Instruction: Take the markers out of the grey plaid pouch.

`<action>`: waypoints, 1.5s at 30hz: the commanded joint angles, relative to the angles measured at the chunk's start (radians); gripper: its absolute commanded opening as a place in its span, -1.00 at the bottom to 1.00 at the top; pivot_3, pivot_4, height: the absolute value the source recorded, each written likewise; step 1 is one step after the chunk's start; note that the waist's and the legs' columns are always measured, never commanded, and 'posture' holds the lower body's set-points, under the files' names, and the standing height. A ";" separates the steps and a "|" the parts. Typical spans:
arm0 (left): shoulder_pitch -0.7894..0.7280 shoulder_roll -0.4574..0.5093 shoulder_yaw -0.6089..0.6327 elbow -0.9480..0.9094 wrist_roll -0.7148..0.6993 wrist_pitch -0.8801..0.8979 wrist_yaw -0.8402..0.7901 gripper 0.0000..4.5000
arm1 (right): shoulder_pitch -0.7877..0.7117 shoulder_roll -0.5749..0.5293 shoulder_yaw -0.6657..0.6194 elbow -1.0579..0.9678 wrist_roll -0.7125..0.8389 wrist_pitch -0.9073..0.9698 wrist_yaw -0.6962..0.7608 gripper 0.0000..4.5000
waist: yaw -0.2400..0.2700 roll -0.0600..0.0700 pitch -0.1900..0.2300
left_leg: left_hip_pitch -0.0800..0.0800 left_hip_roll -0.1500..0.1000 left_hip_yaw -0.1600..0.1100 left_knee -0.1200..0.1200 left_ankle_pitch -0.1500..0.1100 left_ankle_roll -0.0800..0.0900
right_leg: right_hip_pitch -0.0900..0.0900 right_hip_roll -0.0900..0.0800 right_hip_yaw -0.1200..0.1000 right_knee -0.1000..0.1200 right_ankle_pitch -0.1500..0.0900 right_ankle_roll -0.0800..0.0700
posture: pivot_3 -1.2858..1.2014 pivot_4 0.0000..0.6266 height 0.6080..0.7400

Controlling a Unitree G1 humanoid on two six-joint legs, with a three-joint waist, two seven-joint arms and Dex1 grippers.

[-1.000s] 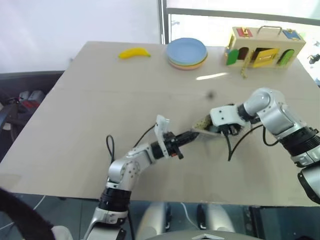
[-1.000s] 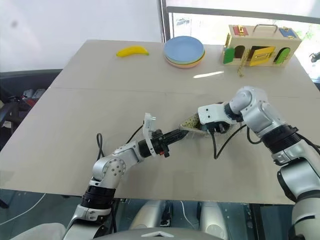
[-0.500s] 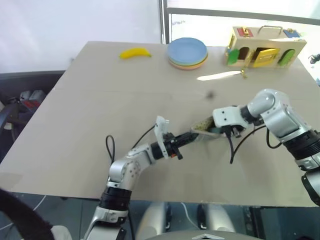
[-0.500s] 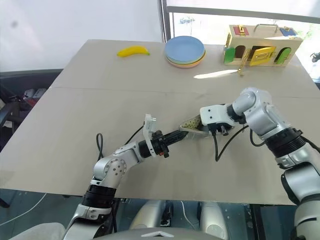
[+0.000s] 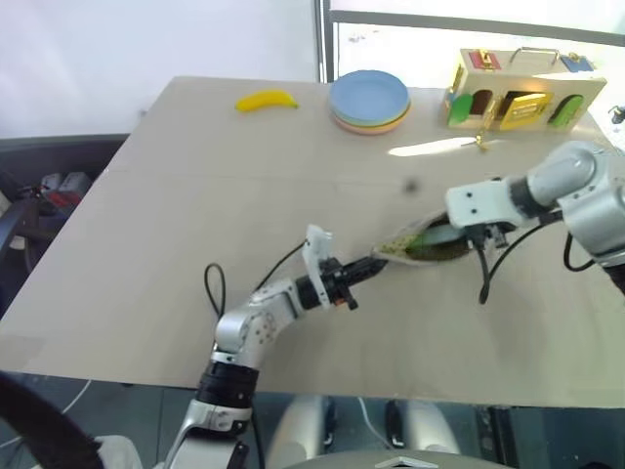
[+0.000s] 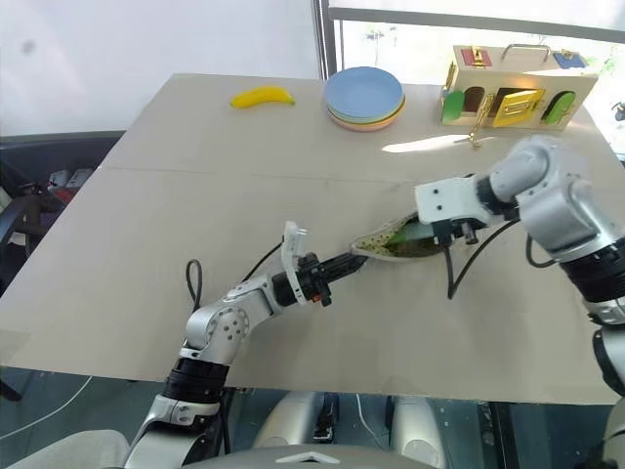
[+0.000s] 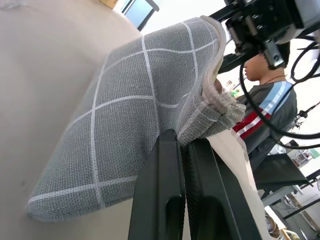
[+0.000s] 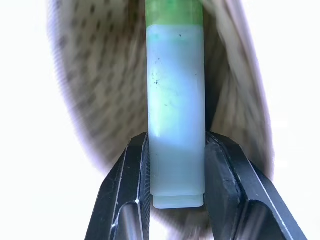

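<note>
Right gripper [image 8: 175, 150] lifted higher, clamping smooth translucent marker [image 8: 176, 115], woven plaid pouch [image 7: 135, 135].

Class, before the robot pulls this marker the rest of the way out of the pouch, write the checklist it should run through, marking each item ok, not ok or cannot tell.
1. Left gripper shut on the grey plaid pouch edge: ok.
2. Right gripper shut on the green marker: ok.
3. Marker sits straight between the fingers: ok.
4. Marker fully clear of the pouch mouth: not ok, its green end is inside.
5. Second marker's place in the pouch: cannot tell.
6. Bare table to set the marker on: ok.
</note>
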 commanded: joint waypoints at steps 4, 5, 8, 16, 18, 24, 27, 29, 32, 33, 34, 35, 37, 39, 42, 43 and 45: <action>0.002 -0.004 0.012 0.002 0.007 -0.011 -0.003 -1.00 | 0.003 -0.094 -0.132 -0.118 0.111 0.103 0.079 -0.59 | 0.003 0.000 0.000 | 0.000 0.000 0.000 0.000 0.000 0.000 | 0.000 0.000 0.000 0.000 0.000 0.000 | 0.03 -0.52 1.00; 0.002 -0.004 0.016 0.004 0.007 -0.012 -0.002 -1.00 | 0.012 -0.114 -0.151 -0.132 0.133 0.118 0.084 -0.59 | 0.003 0.000 0.000 | 0.000 0.000 0.000 0.000 0.000 0.000 | 0.000 -0.001 0.000 0.000 0.000 0.000 | 0.03 -0.52 1.00; 0.003 -0.003 0.030 0.006 0.006 -0.017 0.003 -1.00 | 0.057 -0.182 -0.225 -0.164 0.219 0.188 0.095 -0.59 | 0.003 0.000 0.001 | 0.000 0.000 -0.001 0.000 0.000 0.000 | 0.000 -0.002 0.000 -0.001 0.000 0.000 | 0.03 -0.52 1.00; 0.012 0.001 0.060 -0.001 -0.003 -0.017 0.011 -1.00 | 0.388 -0.394 -0.462 -0.161 0.409 0.364 0.045 -0.59 | 0.000 0.000 0.000 | -0.001 0.000 -0.001 -0.002 -0.001 0.001 | 0.000 -0.003 -0.001 -0.001 0.000 0.000 | 0.03 -0.52 1.00; 0.015 -0.003 0.066 -0.002 -0.004 -0.017 0.014 -1.00 | 0.522 -0.381 -0.525 -0.084 0.390 0.333 -0.030 -0.59 | -0.001 0.000 0.000 | 0.000 0.001 0.000 -0.002 -0.001 0.001 | 0.000 -0.003 0.000 -0.001 0.000 0.000 | 0.03 -0.52 1.00; 0.019 -0.016 0.062 -0.008 -0.008 -0.006 0.018 -1.00 | 0.690 -0.243 -0.552 0.077 0.369 0.200 -0.177 -0.59 | 0.002 0.001 0.000 | 0.000 0.001 0.000 -0.001 -0.001 0.001 | 0.000 -0.003 0.000 0.000 0.000 0.000 | 0.03 -0.52 1.00; 0.020 -0.018 0.053 -0.011 -0.005 -0.002 0.016 -1.00 | 0.682 -0.209 -0.514 0.178 0.308 0.092 -0.243 -0.59 | 0.003 0.003 0.000 | 0.001 0.000 0.001 -0.001 0.000 0.001 | 0.001 -0.002 0.001 0.001 0.000 0.000 | 0.03 -0.52 1.00; 0.022 -0.018 0.048 -0.014 -0.003 -0.002 0.013 -1.00 | 0.681 -0.194 -0.510 0.215 0.306 0.059 -0.257 -0.14 | 0.004 0.003 0.000 | 0.001 0.000 0.001 -0.001 0.000 0.001 | 0.001 -0.002 0.000 0.001 0.000 0.000 | 0.03 -0.52 1.00; 0.022 -0.017 0.053 -0.012 -0.007 0.000 0.011 -1.00 | 0.691 -0.211 -0.520 0.227 0.316 0.054 -0.246 0.38 | 0.003 0.003 0.000 | 0.001 -0.001 0.001 0.000 0.000 0.001 | 0.001 -0.001 0.000 0.001 0.000 0.000 | 0.03 -0.52 1.00; 0.022 -0.016 0.053 -0.011 -0.007 0.000 0.011 -1.00 | 0.695 -0.218 -0.526 0.224 0.321 0.056 -0.240 0.59 | 0.003 0.003 0.000 | 0.001 -0.001 0.001 0.000 0.000 0.001 | 0.001 -0.001 0.000 0.001 0.000 0.000 | 0.03 -0.52 1.00; 0.020 -0.015 0.055 -0.006 -0.006 -0.002 0.009 -1.00 | 0.693 -0.229 -0.538 0.203 0.343 0.096 -0.226 0.73 | 0.003 0.003 0.000 | 0.001 -0.001 0.001 0.000 0.000 0.001 | 0.001 -0.001 0.000 0.001 0.000 0.000 | 0.03 -0.52 1.00; 0.020 -0.015 0.058 -0.003 -0.004 -0.006 0.009 -1.00 | 0.710 -0.253 -0.552 0.163 0.371 0.133 -0.188 0.73 | 0.003 0.003 0.000 | 0.001 -0.001 0.001 0.000 0.000 0.001 | 0.002 -0.001 0.000 0.001 0.000 0.000 | 0.03 -0.52 1.00; 0.019 -0.016 0.065 0.001 -0.004 -0.011 0.011 -1.00 | 0.699 -0.271 -0.572 0.073 0.414 0.171 -0.167 0.73 | 0.004 0.004 0.000 | 0.001 -0.001 0.001 0.000 0.000 0.001 | 0.002 -0.001 0.000 0.001 0.000 0.000 | 0.03 -0.52 1.00; 0.017 -0.018 0.069 0.001 -0.006 -0.010 0.013 -1.00 | 0.627 -0.236 -0.574 -0.007 0.463 0.217 -0.198 0.73 | -0.004 0.003 0.000 | 0.001 0.000 0.000 0.000 0.000 0.001 | 0.002 0.000 0.000 0.001 0.000 0.000 | 0.03 -0.52 1.00; 0.019 -0.021 0.068 -0.002 -0.005 -0.009 0.012 -1.00 | 0.508 -0.153 -0.552 -0.117 0.546 0.284 -0.233 0.73 | -0.006 0.002 0.001 | 0.002 0.001 0.001 0.001 0.000 0.001 | 0.002 0.002 0.002 0.001 0.000 0.000 | 0.03 -0.52 1.00; 0.019 -0.023 0.066 -0.003 -0.003 -0.010 0.011 -1.00 | 0.469 -0.121 -0.536 -0.149 0.575 0.312 -0.241 0.50 | -0.004 0.001 0.002 | 0.003 0.002 0.000 0.001 0.000 0.001 | 0.002 0.003 0.002 0.001 0.000 0.000 | 0.03 -0.52 1.00; 0.018 -0.025 0.061 -0.001 0.000 -0.011 0.010 -1.00 | 0.432 -0.081 -0.504 -0.199 0.614 0.355 -0.241 0.03 | 0.013 0.000 0.002 | 0.002 0.003 0.000 0.001 0.000 0.001 | 0.002 0.003 0.001 0.001 0.000 0.000 | 0.03 -0.52 1.00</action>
